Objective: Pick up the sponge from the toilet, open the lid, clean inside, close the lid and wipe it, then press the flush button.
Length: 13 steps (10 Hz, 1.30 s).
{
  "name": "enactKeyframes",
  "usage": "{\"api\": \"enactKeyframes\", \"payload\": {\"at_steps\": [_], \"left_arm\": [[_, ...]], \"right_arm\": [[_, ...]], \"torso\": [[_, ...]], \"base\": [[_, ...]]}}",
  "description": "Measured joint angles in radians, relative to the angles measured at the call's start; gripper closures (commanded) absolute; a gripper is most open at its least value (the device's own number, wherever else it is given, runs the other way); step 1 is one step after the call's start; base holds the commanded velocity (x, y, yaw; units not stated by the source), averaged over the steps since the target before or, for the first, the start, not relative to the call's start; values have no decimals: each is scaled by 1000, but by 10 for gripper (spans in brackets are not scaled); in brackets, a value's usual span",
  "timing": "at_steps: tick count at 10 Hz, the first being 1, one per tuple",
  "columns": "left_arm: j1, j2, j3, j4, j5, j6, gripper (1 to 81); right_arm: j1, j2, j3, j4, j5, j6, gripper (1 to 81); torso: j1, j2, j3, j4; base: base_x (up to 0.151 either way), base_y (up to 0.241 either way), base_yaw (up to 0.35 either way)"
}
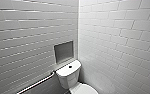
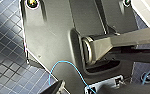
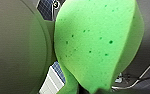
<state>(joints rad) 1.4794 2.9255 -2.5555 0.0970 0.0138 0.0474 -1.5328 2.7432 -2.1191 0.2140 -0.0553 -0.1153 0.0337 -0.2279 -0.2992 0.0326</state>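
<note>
The sponge is bright green and full of little holes. In the right wrist view it is very close and bent into a curve. The right gripper pinches its narrow end, jaws closed on it. Just beside the sponge is a big smooth pale curve. I cannot tell what part of what it is.

In the head view two white brick-tile walls meet in a corner near the middle of the frame. The toilet stands in that corner at the bottom middle, tight against both walls. The flush button sits on the flat tank top. The white oval lid is cut off by the bottom edge. A square niche is set in the left wall above the tank. A grab bar runs along that wall to the lower left.

The floor has small dark blue square tiles and shows in both wrist views. A thin blue cable loops over the robot's dark plate. For the left gripper, I cannot tell how it stands.
</note>
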Motion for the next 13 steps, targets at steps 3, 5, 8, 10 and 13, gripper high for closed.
{"api": "enactKeyframes", "payload": {"at_steps": [3,5,8,10,13], "left_arm": [[1,0,0,0,1,0,10],[9,0,1,0,4,0,10],[-5,0,0,0,-5,0,10],[-2,-1,1,0,-3,0,10],[-2,0,1,0,-3,0,10]], "right_arm": [[-4,-6,-44,-4,5,0,811],[-15,3,-44,-7,3,0,811],[-5,11,-64,-7,9,0,811],[-8,16,-84,-7,9,0,811],[-13,27,-96,-7,7,0,811]], "torso": [[0,0,0,0],[-2,0,0,0],[-2,0,0,0],[-2,0,0,0],[-2,0,0,0]], "base": [[53,0,0],[99,0,0],[116,0,0],[117,0,0],[116,0,0]]}}
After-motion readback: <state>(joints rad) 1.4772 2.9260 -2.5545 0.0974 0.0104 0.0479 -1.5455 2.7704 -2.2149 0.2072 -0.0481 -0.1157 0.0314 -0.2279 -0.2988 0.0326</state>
